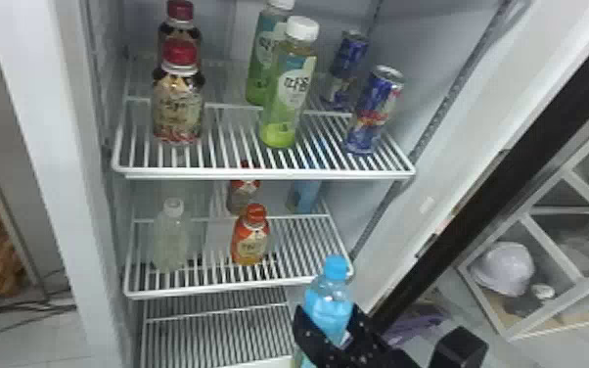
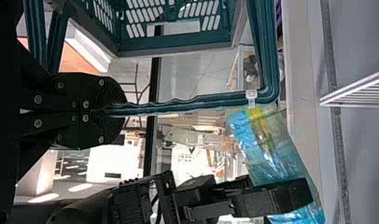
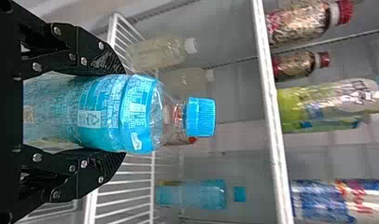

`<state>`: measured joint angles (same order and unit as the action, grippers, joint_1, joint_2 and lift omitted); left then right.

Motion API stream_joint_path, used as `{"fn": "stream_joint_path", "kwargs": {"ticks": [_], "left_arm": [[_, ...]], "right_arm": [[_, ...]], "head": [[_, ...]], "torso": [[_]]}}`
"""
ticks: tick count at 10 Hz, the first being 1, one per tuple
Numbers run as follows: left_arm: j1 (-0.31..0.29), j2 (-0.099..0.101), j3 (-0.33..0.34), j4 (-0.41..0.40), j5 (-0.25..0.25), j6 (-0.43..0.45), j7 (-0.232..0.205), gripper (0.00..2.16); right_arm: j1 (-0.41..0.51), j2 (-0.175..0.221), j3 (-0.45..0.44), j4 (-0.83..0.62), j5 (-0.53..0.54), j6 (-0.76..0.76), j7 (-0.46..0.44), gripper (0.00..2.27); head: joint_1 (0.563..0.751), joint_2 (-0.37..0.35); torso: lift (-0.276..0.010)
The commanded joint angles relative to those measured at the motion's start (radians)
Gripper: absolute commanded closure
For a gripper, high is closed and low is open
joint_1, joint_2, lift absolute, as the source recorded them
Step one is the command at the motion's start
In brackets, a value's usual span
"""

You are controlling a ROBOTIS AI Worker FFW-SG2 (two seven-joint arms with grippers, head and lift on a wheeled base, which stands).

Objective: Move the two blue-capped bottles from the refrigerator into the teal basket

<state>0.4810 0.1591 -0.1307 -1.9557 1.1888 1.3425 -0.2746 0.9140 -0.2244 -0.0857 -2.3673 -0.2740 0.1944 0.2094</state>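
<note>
Within the right pincer [image 3: 124, 113], clamped round it, one blue-capped bottle [image 1: 328, 306] was out past the shelf [image 1: 239, 287]; beyond, the second bottle [image 3: 192, 194] stood inside, both undelivered. To the pincer's left, the left pincer [image 2: 120, 110] was closed on the handle [image 2: 187, 105] of the teal basket [image 2: 176, 42].

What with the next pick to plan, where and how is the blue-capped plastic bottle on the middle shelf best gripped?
Probably its upright, straight body, below the blue cap, level from the open front; the white wire shelf overhead blocks approach from above.
</note>
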Motion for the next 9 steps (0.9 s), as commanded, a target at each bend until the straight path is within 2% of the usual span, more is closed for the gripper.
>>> {"fn": "stream_joint_path", "kwargs": {"ticks": [1,9], "left_arm": [[0.000,0.000,0.000,0.001,0.000,0.000,0.000,1.18],[0.007,0.002,0.002,0.001,0.000,0.000,0.000,1.18]], "right_arm": [[0.016,-0.006,-0.009,-0.017,-0.004,0.044,0.001,0.63],[0.051,-0.032,-0.026,-0.081,-0.027,0.294,0.051,0.63]], "head": [[0.695,-0.350],[0.695,-0.350]], "torso": [[-0.136],[-0.136]]}}
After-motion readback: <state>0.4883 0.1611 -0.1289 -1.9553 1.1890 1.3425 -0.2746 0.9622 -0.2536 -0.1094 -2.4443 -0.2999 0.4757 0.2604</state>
